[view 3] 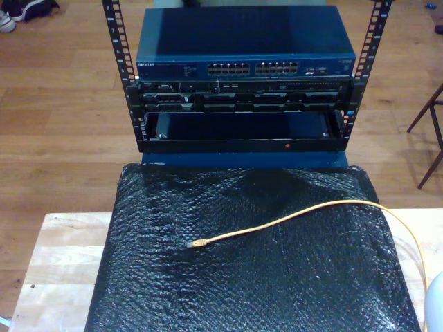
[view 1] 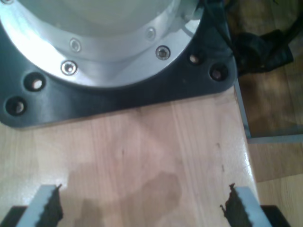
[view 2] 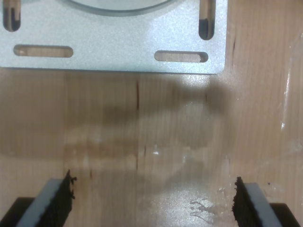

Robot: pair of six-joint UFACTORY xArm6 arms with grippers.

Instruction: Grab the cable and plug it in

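The cable (view 3: 291, 219) is a thin yellow-orange line lying loose on the black bubble-wrap mat (view 3: 208, 290) in the exterior view. Its plug end (view 3: 196, 244) points toward that view's left, and the rest curves off toward the right edge. My first gripper (view 1: 144, 204) is open over bare wood, with nothing between its fingers (view 1: 47, 208). My second gripper (view 2: 154, 191) is also open over wood and holds nothing. The cable lies near neither set of jaws in the wrist views.
A rack (view 3: 242, 104) behind the mat holds a blue network switch (view 3: 246, 55) with rows of ports (view 3: 252, 69). A black base plate (view 1: 118, 99) under a silver arm base faces my first gripper. A silver slotted plate (view 2: 113, 38) faces my second.
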